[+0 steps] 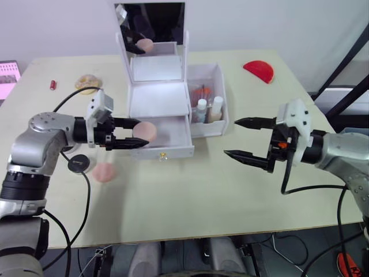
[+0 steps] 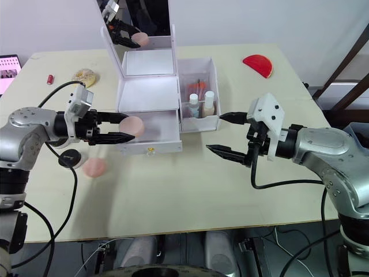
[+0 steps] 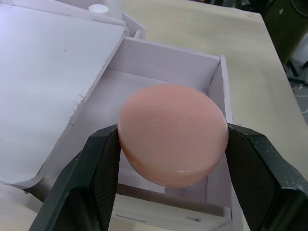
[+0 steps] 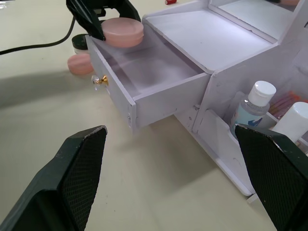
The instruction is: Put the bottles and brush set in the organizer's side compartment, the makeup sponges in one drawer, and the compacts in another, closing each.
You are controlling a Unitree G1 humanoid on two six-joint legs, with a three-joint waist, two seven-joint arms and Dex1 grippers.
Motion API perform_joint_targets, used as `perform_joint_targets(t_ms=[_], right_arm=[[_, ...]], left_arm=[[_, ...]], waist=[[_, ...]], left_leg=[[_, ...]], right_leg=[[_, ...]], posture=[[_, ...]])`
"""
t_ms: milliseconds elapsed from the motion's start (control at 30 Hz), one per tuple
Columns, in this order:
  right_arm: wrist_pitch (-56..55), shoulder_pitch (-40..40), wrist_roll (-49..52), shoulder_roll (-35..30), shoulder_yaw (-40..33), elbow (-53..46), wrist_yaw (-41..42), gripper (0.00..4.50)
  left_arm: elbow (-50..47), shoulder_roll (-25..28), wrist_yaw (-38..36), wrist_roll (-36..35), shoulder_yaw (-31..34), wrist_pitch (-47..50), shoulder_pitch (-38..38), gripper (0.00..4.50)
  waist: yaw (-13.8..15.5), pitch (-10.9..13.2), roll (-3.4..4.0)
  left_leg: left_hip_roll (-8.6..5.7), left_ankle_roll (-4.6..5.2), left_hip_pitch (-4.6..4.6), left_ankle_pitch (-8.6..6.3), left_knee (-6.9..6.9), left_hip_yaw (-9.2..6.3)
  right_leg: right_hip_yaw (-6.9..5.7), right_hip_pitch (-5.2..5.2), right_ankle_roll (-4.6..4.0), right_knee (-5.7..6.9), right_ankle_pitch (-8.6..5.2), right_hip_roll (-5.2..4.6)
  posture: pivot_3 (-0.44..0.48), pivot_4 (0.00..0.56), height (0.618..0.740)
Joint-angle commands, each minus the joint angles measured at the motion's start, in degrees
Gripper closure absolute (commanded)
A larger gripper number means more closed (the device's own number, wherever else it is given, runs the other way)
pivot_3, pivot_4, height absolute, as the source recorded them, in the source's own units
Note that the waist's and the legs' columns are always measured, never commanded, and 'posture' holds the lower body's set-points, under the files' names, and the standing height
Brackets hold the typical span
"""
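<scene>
1. A round, pink compact (image 3: 173,140), smooth and slightly glossy with faint raised lettering on its lid, is pinched between the two black fingers of the left pincer (image 1: 128,134). It is held over the front left corner of the open lower drawer (image 1: 167,134).
2. The drawer is pulled out of a white organizer (image 1: 157,98). It looks empty, with thin flat walls and a small gold knob (image 1: 163,155) on its front.
3. To do this step well, I judge the compact should be moved further in over the drawer floor, clear of the front wall, lowered flat, then released. Dropping it at the rim risks it tipping out.
4. The side compartment (image 1: 217,124), on the organizer's right, already holds two white-capped bottles (image 1: 208,109) and some thin orange-handled items behind them.
5. A second pink compact (image 1: 105,171) lies on the table (image 1: 202,196) just left of the drawer, beside a black round compact (image 1: 78,163).
6. A tan, rounded thing (image 1: 87,83) and a small red item (image 1: 53,85) lie well back on the left. A red half-round object (image 1: 259,70) lies at the far right.
7. The right pincer (image 1: 248,139) hovers just right of the organizer with its fingers spread wide, holding nothing.
8. A hinged mirror (image 1: 151,26) stands upright at the organizer's back.
</scene>
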Motion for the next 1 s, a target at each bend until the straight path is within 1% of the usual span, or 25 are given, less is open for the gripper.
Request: perform_joint_targets(t_ms=[33,100,167,233,500,667,800,900,1000], right_arm=[[-0.41,0.2,0.86,0.11,-2.45,-1.6,-0.54,0.0],[-0.42,0.24,0.98,0.12,-2.47,-1.69,-0.75,0.0],[-0.46,0.37,1.14,0.1,-2.49,-1.79,-0.93,0.0],[-0.48,0.44,1.26,0.07,-2.5,-1.88,-1.05,0.0],[-0.58,0.52,1.3,-0.06,-2.58,-1.81,-1.08,0.0],[-0.72,0.47,1.17,0.01,-2.4,-1.75,-1.02,0.0],[-0.79,0.61,1.53,-0.37,-3.07,-1.57,-0.39,0.0],[-1.18,0.62,1.75,-1.43,-4.62,-0.38,1.26,0.0],[-1.7,1.06,1.47,-2.35,-6.24,1.03,3.06,0.0]], left_arm=[[-0.19,-0.15,-0.21,0.41,0.4,0.07,0.11,1.81],[0.03,-0.19,-0.21,0.89,0.23,-0.37,0.35,1.81],[0.22,-0.46,0.16,1.13,0.45,-0.6,0.49,0.79],[0.3,-0.71,0.37,1.19,0.7,-0.71,0.4,0.03],[0.73,-0.76,0.85,1.14,1.38,-0.78,-0.11,0.03],[-0.52,0.71,1.12,-0.69,4.16,0.47,0.04,0.03],[-3.6,3.33,2.34,-4.72,9.66,5.64,2.8,0.03],[-8.55,6.65,5.49,-7.66,17.73,10.38,10.01,0.03],[-12.46,8.23,8.46,-9.14,24.65,12.9,16.97,0.03]], waist=[[0.01,0.0,0.0],[0.01,0.0,-0.01],[0.01,-0.01,-0.01],[0.13,-0.01,-0.02],[0.04,-0.02,-0.04],[0.01,-0.01,-0.05],[-0.37,-0.01,-0.06],[-0.45,0.0,-0.07],[-0.23,0.01,-0.1]], left_leg=[[0.0,0.0,0.0,0.0,0.01,0.0],[0.0,0.0,0.02,0.0,0.03,0.0],[0.0,0.0,0.06,0.0,0.04,0.0],[0.0,0.0,0.13,0.0,0.05,0.01],[0.0,0.01,0.36,0.02,0.07,0.0],[0.0,0.01,0.36,0.02,0.06,0.0],[0.0,0.01,0.36,0.02,0.01,0.0],[0.01,0.01,0.35,0.02,-0.03,0.0],[0.01,0.01,0.35,0.02,-0.07,0.04]], right_leg=[[0.0,0.0,0.0,0.01,0.0,0.0],[0.0,0.02,0.0,0.04,0.0,0.0],[0.01,0.03,0.0,0.09,0.0,0.0],[0.02,0.04,-0.01,0.21,-0.01,0.0],[0.04,0.17,0.03,0.39,-0.06,0.0],[0.04,0.18,0.0,0.39,-0.04,0.0],[0.05,0.15,0.01,0.39,-0.05,0.0],[0.06,0.11,0.04,0.39,-0.08,0.0],[0.11,0.08,0.07,0.38,-0.11,-0.01]], posture=[[0.0,0.15,0.739],[0.0,0.15,0.739],[0.0,0.15,0.739],[0.0,0.15,0.739],[0.0,0.15,0.739],[0.0,0.15,0.739],[0.0,0.15,0.739],[0.0,0.15,0.739],[0.0,0.15,0.739]])
